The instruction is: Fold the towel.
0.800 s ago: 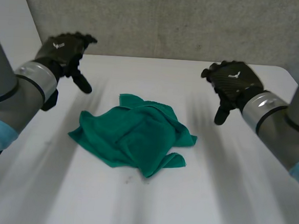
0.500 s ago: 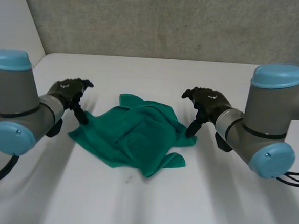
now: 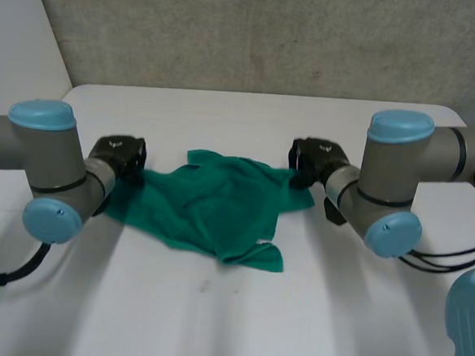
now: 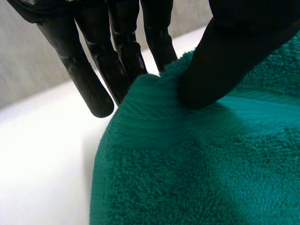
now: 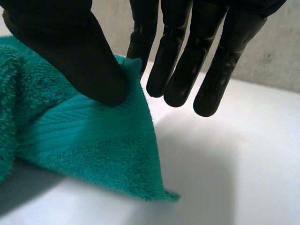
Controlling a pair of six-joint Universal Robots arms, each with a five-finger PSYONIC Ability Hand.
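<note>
A crumpled green towel lies in the middle of the white table. My left hand is at the towel's left edge. In the left wrist view its thumb presses a fold of the towel against the fingers, pinching it. My right hand is at the towel's far right corner. In the right wrist view the thumb pins the towel's edge against the fingers behind it. Both hands sit low, close to the table.
A grey wall runs along the table's far edge. Both forearms lie low over the table on either side of the towel. Bare white table surface extends in front of the towel.
Both hands dropped from above the table and moved inward to the towel's left and right sides, then closed on it. The towel now lies a little wider and flatter.
</note>
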